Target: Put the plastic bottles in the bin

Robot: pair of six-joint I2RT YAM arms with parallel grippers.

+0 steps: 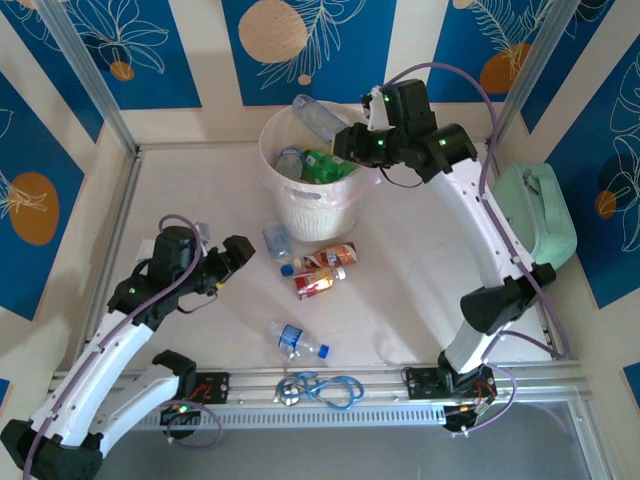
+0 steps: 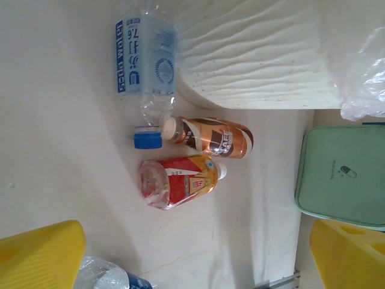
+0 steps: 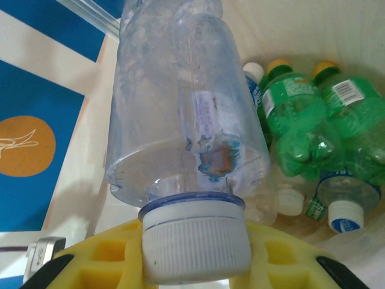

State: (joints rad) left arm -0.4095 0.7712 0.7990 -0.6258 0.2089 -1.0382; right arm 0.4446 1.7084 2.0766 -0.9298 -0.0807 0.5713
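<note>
From above, your right gripper (image 1: pixel 352 142) clamps a clear bottle (image 1: pixel 318 118) tilted over the mouth of the bin (image 1: pixel 312 205), which stands toward the tabletop's far edge. Your left gripper (image 1: pixel 238 258) hangs wide beside a blue-capped bottle (image 1: pixel 278 243), a brown bottle (image 1: pixel 330 257) and a red bottle (image 1: pixel 318 283) - all lying just in front of the bin. Another bottle (image 1: pixel 296 340) lies by the near edge.

On your left wrist, the yellow fingers (image 2: pixel 42 256) are spread, with those three bottles beyond them.

On your right wrist, the fingers pinch the clear bottle's cap (image 3: pixel 195 241) - green bottles (image 3: pixel 295 114) lie in the bin.
</note>
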